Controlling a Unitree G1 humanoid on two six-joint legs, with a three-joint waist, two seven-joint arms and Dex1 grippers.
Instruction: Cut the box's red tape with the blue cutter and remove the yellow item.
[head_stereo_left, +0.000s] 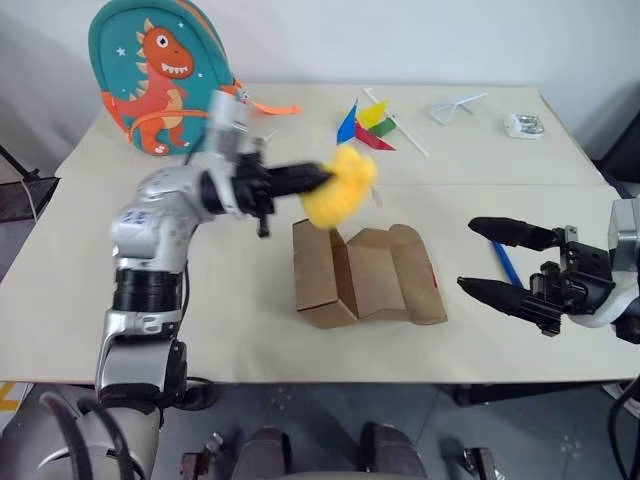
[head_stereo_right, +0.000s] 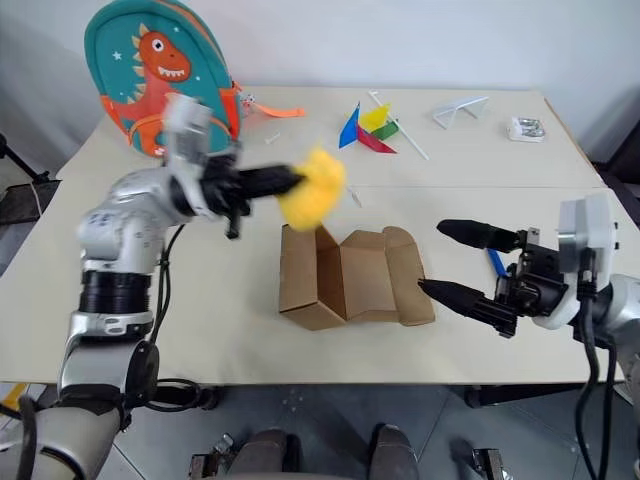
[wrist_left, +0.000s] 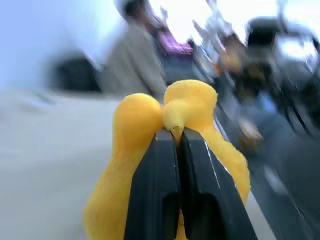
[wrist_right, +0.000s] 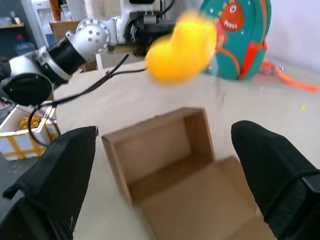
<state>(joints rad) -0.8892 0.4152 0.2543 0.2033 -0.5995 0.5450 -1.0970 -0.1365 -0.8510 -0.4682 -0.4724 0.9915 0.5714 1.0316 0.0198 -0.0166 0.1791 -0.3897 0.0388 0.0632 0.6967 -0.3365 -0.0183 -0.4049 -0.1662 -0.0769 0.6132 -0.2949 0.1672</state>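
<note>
Holding the yellow plush toy (head_stereo_left: 340, 188) in the air, the left gripper (head_stereo_left: 318, 180) has both black fingers pinched together on it; in the left wrist view the fingers (wrist_left: 155, 190) sit side by side with the plush bulging out on both sides of the tips. Toy is clear of the box, above the table and over the box's far left corner, not touching cardboard.

Box (head_stereo_left: 365, 275) lies near the middle of the table (head_stereo_left: 230, 330), opened up, flaps spread, inside looks bare brown. Small strip of red tape (head_stereo_left: 431, 277) shows along the box's right edge.

Right gripper (head_stereo_left: 485, 258) is on the right of the box, near it but apart, pointing toward it, fingers spread wide with nothing between them. Right wrist view looks straight into the open box (wrist_right: 170, 165) between its two fingers, with the toy (wrist_right: 182, 47) held above and beyond it.

Blue cutter (head_stereo_left: 506, 265) lies on the table right of the box, partly hidden behind the right gripper's fingers.

Dinosaur backpack (head_stereo_left: 160, 75) stands upright at the table's far left corner. Pinwheel (head_stereo_left: 368, 125) lies flat at the far middle, a folded white paper shape (head_stereo_left: 458, 106) farther right, and a small white object (head_stereo_left: 524, 125) near the far right edge; can't tell what it is.
</note>
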